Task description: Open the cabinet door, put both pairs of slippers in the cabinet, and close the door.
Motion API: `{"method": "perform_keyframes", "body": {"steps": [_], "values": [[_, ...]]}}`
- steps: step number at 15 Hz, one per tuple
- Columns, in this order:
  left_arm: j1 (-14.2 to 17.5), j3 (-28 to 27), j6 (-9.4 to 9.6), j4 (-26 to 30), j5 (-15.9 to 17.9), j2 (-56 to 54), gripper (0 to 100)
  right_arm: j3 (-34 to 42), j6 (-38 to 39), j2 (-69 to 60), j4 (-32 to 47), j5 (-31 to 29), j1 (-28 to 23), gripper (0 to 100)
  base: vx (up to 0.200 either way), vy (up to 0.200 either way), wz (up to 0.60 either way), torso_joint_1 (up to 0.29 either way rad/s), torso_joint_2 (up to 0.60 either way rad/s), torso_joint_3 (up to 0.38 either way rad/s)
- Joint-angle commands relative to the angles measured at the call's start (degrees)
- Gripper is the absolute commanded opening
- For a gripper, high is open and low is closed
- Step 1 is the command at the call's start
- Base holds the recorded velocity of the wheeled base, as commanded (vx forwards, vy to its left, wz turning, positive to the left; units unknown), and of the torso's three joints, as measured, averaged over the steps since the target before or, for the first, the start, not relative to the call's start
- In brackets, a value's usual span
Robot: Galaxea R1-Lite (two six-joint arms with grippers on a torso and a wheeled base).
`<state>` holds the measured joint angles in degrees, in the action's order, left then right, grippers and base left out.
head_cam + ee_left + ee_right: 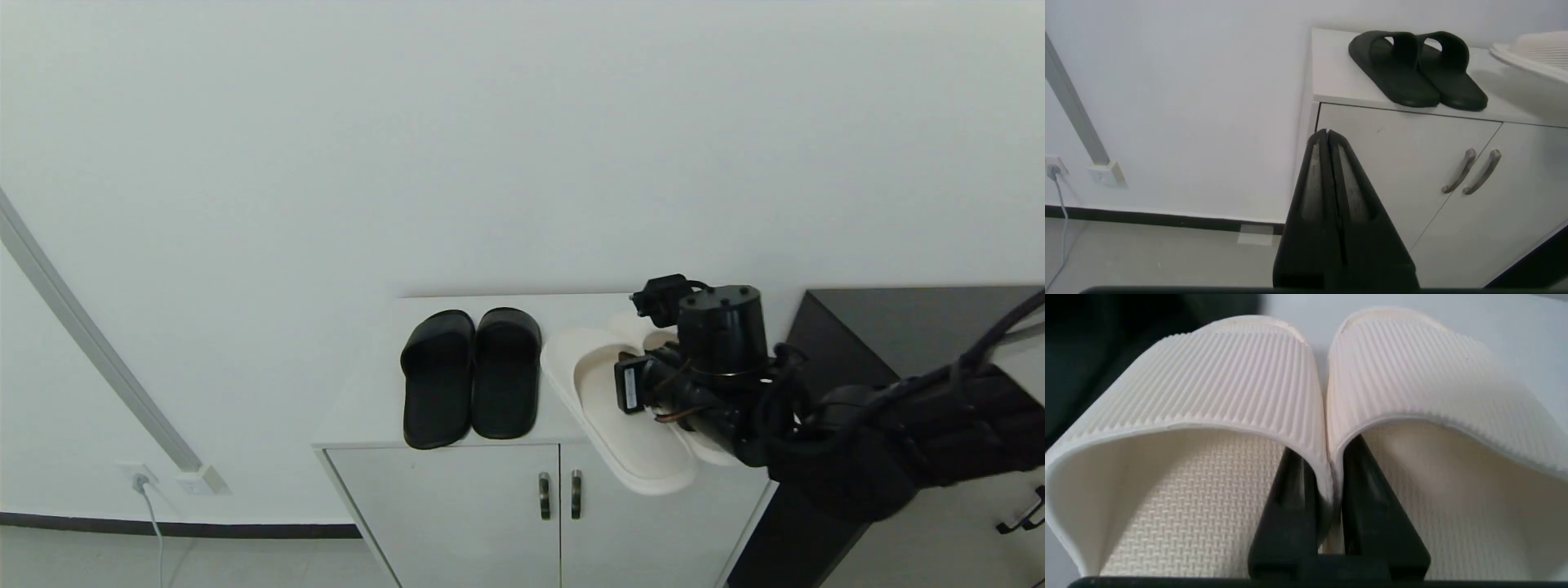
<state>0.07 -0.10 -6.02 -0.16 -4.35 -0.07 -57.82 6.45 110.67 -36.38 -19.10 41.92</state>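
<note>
White cabinet (457, 514) against a plain wall – two doors (653, 531), both shut, with two upright metal handles (544, 495) side by side at the centre seam. Its top is the surface that carries the footwear. A dark unit (898, 318) stands just beside it on the robot's right.

The right arm (718, 367) extends over the right half of the surface, its wrist above the pale pair.

Two pairs of slippers, four in all; only the black pair lies on the surface.
- White slippers (629, 433): one pair, above the right half of the surface, ribbed straps side by side and touching. The heels jut out past the front edge, over the right door. The soles are held up off the surface.
- Black slippers (472, 376): one pair, on the left half, lying flat and parallel, touching along their inner sides, toes toward the wall and heels at the front edge. They lie just beside the white pair.

The right fingers (1368, 514) are closed down on the white pair – one finger inside each slipper, the two adjoining inner strap walls pinched between them.

The left fingers (1319, 171) are pressed together with nothing between them, in the air low in front of the cabinet's left corner and apart from it.

One wall socket (135, 474), low on the left, has a cable (153, 523) plugged in.
</note>
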Motion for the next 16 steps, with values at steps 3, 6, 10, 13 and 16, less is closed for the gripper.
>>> {"method": "perform_keyframes", "body": {"steps": [3,6,10,13,16], "values": [[0.0,0.0,-0.04,0.0,0.0,0.1,0,15.3,-2.7,-17.0,-3.3,16.6,0.4,0,0.0,0.0,0.0,0.0,0.0,0.0],[0.0,0.0,-0.13,0.0,0.0,0.1,0,21.1,-4.4,-20.8,-4.1,24.6,0.4,0,0.0,0.0,0.0,0.0,0.0,0.0],[0.0,0.0,-0.22,0.0,0.0,0.1,0,24.4,-7.1,-21.6,-5.3,30.0,0.4,0,0.0,0.0,0.0,0.0,0.0,0.0],[0.0,0.0,-0.13,0.0,0.0,0.1,0,24.6,-7.1,-21.6,-5.3,30.0,0.4,0,0.0,0.0,0.0,0.0,0.0,0.0],[0.0,0.0,-0.04,0.0,0.0,0.1,0,24.7,-7.2,-21.5,-5.3,30.0,0.4,0,-0.067,0.0,0.0,-0.001,0.0,0.001]]}}
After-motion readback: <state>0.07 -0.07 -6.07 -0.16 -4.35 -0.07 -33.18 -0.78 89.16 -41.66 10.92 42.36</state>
